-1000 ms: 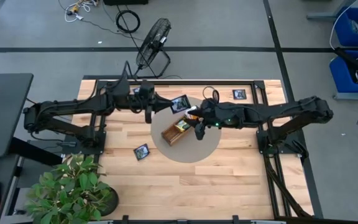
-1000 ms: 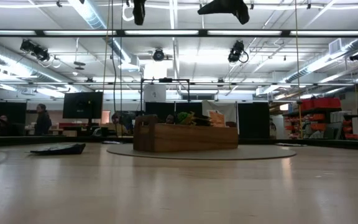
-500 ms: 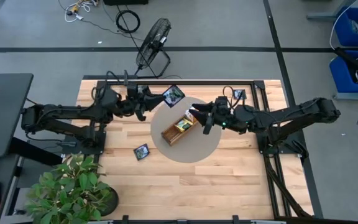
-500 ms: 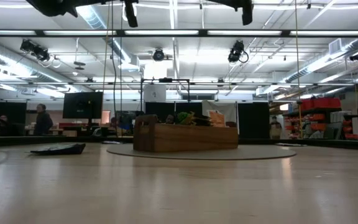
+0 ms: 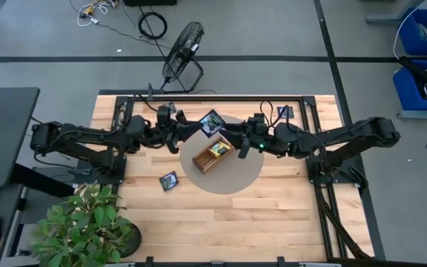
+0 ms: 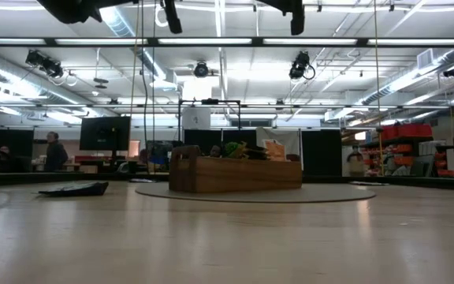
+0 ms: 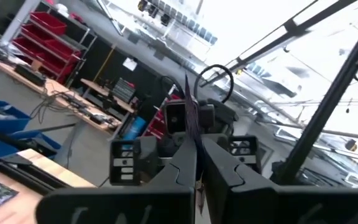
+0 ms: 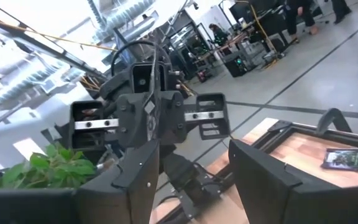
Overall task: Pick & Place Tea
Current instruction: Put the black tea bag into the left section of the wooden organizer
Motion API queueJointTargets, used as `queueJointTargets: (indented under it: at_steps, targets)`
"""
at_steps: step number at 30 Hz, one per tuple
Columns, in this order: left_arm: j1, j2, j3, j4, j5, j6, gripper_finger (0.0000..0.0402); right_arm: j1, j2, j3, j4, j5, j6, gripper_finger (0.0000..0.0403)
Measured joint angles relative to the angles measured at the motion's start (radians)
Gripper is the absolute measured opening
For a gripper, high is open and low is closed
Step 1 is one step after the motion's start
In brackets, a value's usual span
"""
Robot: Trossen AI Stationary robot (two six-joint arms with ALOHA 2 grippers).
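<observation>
One navy tea packet hangs just beside the tray

We see the left hand pinched shut on a thin, flat, dark navy packet. It has swung back to just off the far end of the brown wooden tray. The right hand, fingers wide and empty, has drawn back from over the tray. We judge the drop is close. Two more square packets lie on the pale plank bench.

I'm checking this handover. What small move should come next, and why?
Probably ease the right gripper forward until its open fingers straddle the packet. The left gripper is shut on that packet, holding it in the air edge-on to the right gripper, which faces it but is not yet around it. The tray lies close by.
</observation>
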Motion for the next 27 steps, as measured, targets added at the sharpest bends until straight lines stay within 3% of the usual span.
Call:
queueJointTargets:
  at_steps: [17, 20, 25, 27]
  targets:
    - [0.003, 0.012, 0.001, -0.02, -0.015, -0.006, 0.0009, -0.027, 0.001, 0.0, 0.04, -0.014, 0.006, 0.019]
    - [0.003, 0.018, 0.0, -0.02, -0.014, -0.015, 0.0009, -0.04, 0.001, 0.0, 0.047, -0.038, 0.015, 0.0153]
    - [0.003, 0.025, 0.001, -0.017, -0.015, -0.016, 0.0009, -0.044, 0.001, 0.0, 0.045, -0.044, 0.016, 0.0039]
    - [0.003, 0.027, 0.001, -0.016, -0.017, -0.017, 0.0009, -0.044, 0.001, 0.0, 0.043, -0.043, 0.003, 0.0012]
